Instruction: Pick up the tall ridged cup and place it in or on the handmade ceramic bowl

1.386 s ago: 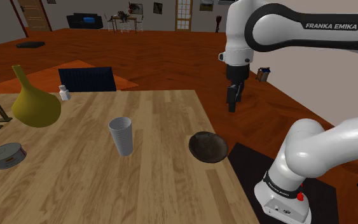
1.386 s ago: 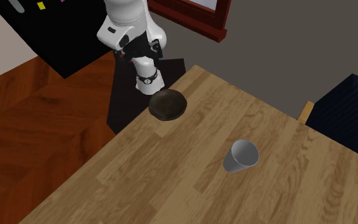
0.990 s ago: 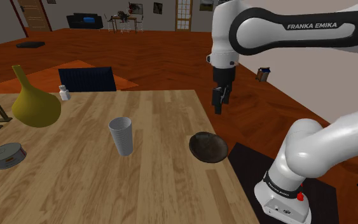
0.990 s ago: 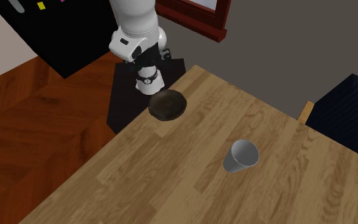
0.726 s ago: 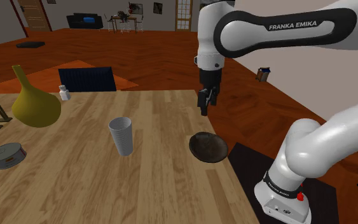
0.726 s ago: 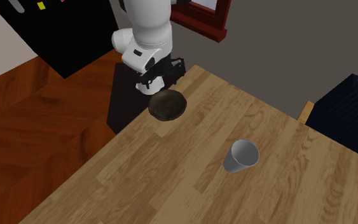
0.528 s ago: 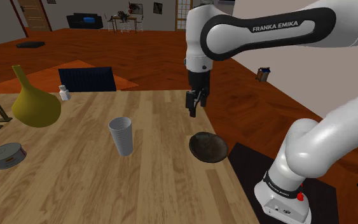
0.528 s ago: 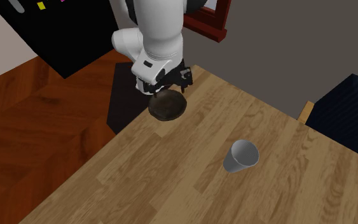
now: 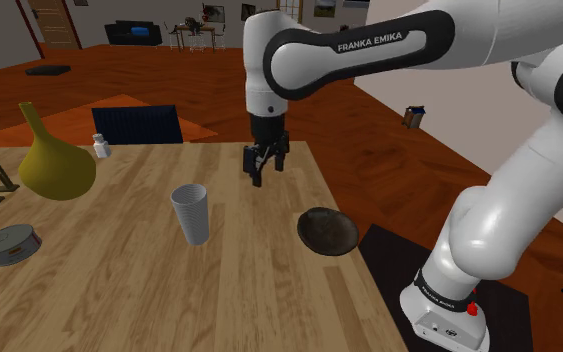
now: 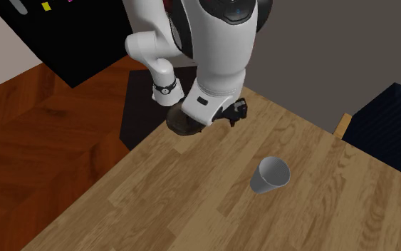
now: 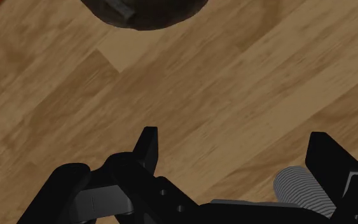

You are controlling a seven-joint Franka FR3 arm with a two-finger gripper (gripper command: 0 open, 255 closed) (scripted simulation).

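Grey ridged cup [image 9: 191, 213] stands untouched on the worktop [image 9: 119, 290], apart from the dark bowl [image 9: 327, 230]; the hand [image 9: 266, 172] hovers nearby, fingers [image 11: 147, 149] spread, holding nothing; grasp and placing remain.

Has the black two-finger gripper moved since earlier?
Yes: the gripper went left in the shoulder view, past the dark round bowl, toward the grey ridged cup.

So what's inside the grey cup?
Nothing shows inside the cup, just its plain grey inner wall. Its near side hides the very bottom, so I can't see that.
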